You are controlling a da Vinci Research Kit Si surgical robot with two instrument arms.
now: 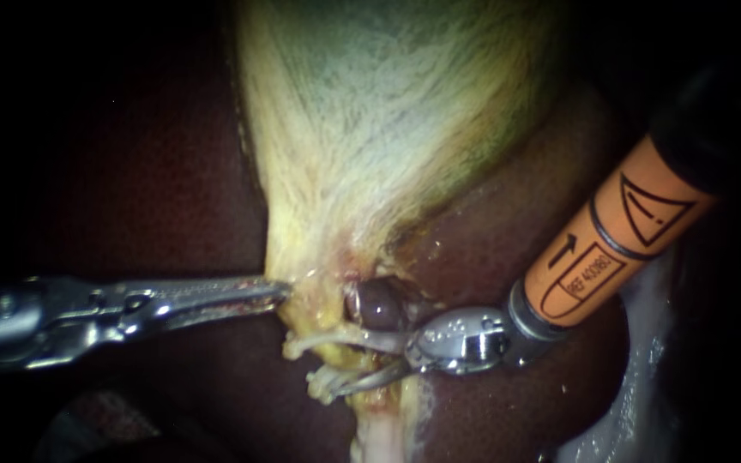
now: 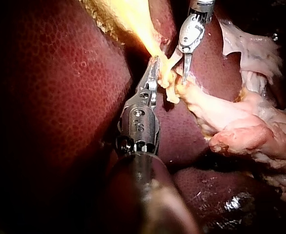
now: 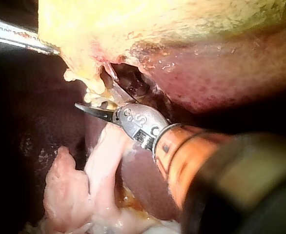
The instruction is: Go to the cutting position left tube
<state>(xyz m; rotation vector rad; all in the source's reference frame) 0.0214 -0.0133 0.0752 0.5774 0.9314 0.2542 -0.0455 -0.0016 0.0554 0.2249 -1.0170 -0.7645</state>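
Gallbladder (image 1: 388, 111): pale, yellowish, tapering downward to narrow tip. Liver (image 1: 147, 171): dark red, on both sides of gallbladder. Left instrument (image 1: 278, 290): jaws pinched on gallbladder's tip at its left edge. Dark rounded lump (image 1: 376, 304) just right of gallbladder's tip. Pale tube (image 1: 310, 343) just below gallbladder's tip. Right instrument (image 1: 343, 362): orange sleeve, blades apart below gallbladder's tip, lower blade nearest pale tube.

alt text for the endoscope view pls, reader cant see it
My right instrument, orange-shafted, holds its jaws open at pale stringy tissue below the gallbladder. My left instrument grips the gallbladder's narrow lower end, with dark liver behind.
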